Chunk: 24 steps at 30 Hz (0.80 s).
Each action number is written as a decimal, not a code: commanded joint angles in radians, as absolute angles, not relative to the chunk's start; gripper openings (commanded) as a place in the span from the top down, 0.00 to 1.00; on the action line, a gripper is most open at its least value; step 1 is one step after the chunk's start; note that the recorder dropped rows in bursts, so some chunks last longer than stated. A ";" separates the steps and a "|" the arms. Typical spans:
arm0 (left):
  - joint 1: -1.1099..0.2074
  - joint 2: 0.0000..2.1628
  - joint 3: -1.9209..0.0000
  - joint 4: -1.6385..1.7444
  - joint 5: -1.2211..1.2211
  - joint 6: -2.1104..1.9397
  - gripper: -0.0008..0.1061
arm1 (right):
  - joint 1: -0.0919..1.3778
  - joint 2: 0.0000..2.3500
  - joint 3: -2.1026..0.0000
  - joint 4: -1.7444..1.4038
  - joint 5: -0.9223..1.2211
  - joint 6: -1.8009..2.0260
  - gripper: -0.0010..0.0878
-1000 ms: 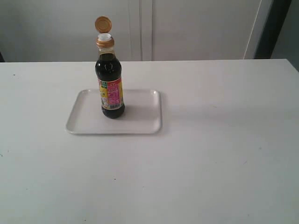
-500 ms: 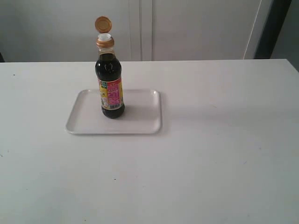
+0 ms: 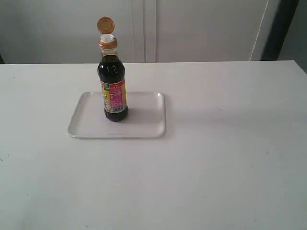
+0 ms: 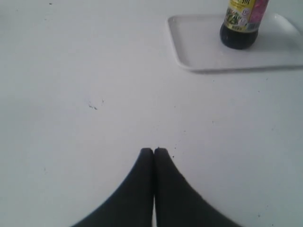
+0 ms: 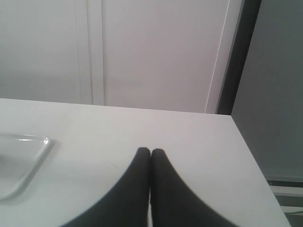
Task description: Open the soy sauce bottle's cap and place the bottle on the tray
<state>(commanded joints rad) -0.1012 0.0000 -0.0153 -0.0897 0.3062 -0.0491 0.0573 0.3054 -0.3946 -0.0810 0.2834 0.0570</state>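
Note:
The soy sauce bottle (image 3: 113, 91) stands upright on the white tray (image 3: 144, 122), left of the table's middle. Its orange-gold cap (image 3: 106, 25) is flipped open above the whitish spout. The left wrist view catches only the bottle's lower part (image 4: 240, 29) on the tray (image 4: 199, 45), well away from my left gripper (image 4: 154, 150), which is shut and empty over bare table. My right gripper (image 5: 151, 151) is also shut with nothing in it; a corner of the tray (image 5: 28, 156) lies off to its side. Neither gripper appears in the exterior view.
The white table (image 3: 216, 158) spreads wide around the tray. A pale wall with cabinet panels (image 3: 192, 28) stands behind it. The table's far corner and side edge (image 5: 246, 156) show in the right wrist view, beside a dark vertical strip (image 5: 239, 52).

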 joint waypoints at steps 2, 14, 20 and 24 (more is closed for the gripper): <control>-0.101 0.000 0.000 -0.090 0.306 -0.045 0.99 | 0.057 0.305 -0.395 -0.081 0.283 0.057 0.99; -0.101 0.000 0.000 -0.085 0.234 -0.045 0.99 | 0.057 0.305 -0.395 -0.081 0.283 0.057 0.99; -0.101 0.000 0.000 -0.085 0.231 -0.045 0.99 | 0.057 0.305 -0.395 -0.081 0.283 0.057 0.99; -0.101 0.000 0.000 -0.085 0.231 -0.045 0.99 | 0.057 0.305 -0.395 -0.081 0.283 0.057 0.99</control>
